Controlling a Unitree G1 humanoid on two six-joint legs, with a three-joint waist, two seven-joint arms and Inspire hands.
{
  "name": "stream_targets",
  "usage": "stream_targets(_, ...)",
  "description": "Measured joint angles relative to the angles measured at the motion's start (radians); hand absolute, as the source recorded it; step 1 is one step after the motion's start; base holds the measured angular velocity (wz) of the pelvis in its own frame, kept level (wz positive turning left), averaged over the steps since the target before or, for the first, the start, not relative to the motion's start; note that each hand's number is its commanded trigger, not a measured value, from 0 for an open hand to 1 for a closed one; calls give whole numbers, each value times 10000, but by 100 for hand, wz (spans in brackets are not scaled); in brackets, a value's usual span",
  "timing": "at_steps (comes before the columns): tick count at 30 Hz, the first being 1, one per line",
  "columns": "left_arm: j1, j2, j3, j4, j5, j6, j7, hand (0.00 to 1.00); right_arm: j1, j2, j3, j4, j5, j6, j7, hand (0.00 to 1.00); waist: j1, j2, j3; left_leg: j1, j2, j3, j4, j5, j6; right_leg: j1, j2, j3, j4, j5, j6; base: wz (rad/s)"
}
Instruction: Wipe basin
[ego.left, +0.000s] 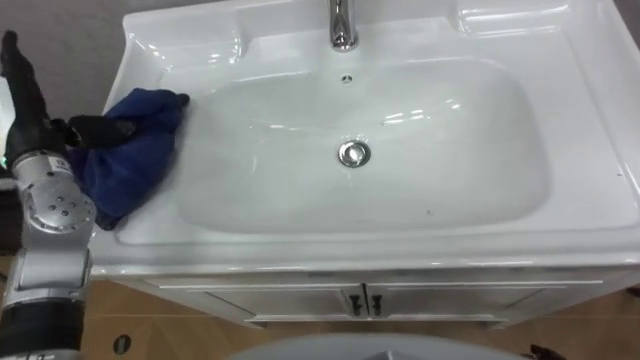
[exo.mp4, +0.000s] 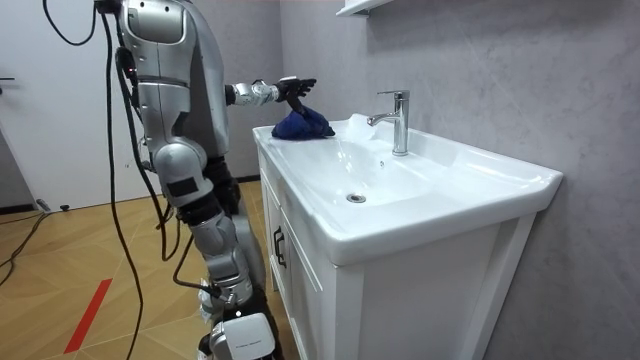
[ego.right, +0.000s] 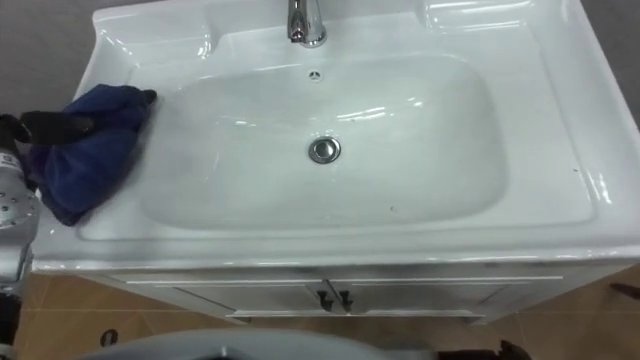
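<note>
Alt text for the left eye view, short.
The left robot hand rests on a bunched blue cloth on the left rim of a white basin, seen from above. A chrome tap stands at the back, the drain sits mid-bowl, and cabinet doors show below.

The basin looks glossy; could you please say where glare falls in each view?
Left eye view: bright streaks on the basin, up and right of the drain; right eye view: the same streaks; room view: soft highlights near the faucet.
</note>
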Motion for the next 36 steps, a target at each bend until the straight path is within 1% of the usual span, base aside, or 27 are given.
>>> stream_targets(2,-12,14,95,-40,83,12,-221,0,8,-29,0,-4,-7,-3,0,0,20,49,-4,-3,1,6,11,0,0,-5,0,8,6,0,0,0)
stream_targets(5,-103,35,103,-40,83,177,-568,0,39,-45,-4,3,0,-2,4,0,26,140,-13,-22,1,7,12,0,0,-33,0,14,20,0,0,0)
stream_targets(10,-229,38,138,-40,80,215,-930,0,25,-55,-8,3,14,-10,12,0,55,166,-31,-67,1,11,7,1,0,-80,0,12,29,0,-1,0)
stream_targets(14,-229,38,457,-37,72,216,-1068,0,46,-110,-6,-3,0,-14,-2,0,73,148,-19,-65,0,23,1,0,0,-79,1,7,33,0,-1,0)
stream_targets(17,-227,42,522,-24,63,232,-1080,0,45,-195,-7,-28,-52,-14,-32,0,87,142,-16,-60,1,22,-7,0,0,-59,1,-22,32,1,-1,2)
stream_targets(21,-227,75,526,-23,-166,260,-1088,0,90,-210,-15,-255,-91,-19,-247,0,80,156,-22,-66,1,10,-7,0,0,5,0,-57,18,2,-2,3)
stream_targets(23,-228,80,559,-23,-415,262,-1087,0,165,-203,-43,-362,-125,-69,-332,0,74,176,-34,-65,1,-15,-8,0,0,39,0,-82,14,3,-3,4)
stream_targets(28,-228,81,568,-21,-961,283,-1085,0,314,-197,-78,-367,-128,-56,-463,0,103,206,-52,-37,1,-50,-6,0,0,18,-2,-121,11,3,-4,3)
stream_targets(30,-217,81,572,-15,-1169,289,-1085,0,318,-198,-78,-377,-127,-36,-523,0,122,187,-39,-22,-1,-44,-10,0,0,22,-2,-107,13,2,-3,-2)
stream_targets(31,-181,80,574,-12,-1354,294,-1085,0,314,-201,-75,-398,-132,-27,-522,0,141,217,-56,-1,-2,-41,-14,0,0,27,-2,-81,11,0,-2,-7)
stream_targets(32,-156,79,574,49,-1504,294,-1085,0,302,-202,-75,-398,-136,-17,-521,0,197,212,-52,20,-2,-18,-14,1,0,24,-2,-42,10,-3,-3,-7)
stream_targets(36,-157,79,576,558,-1543,355,-1085,0,311,-202,-49,-397,-128,12,-513,0,373,230,-65,40,-3,1,-18,0,0,29,-2,-19,15,-4,-3,-2)
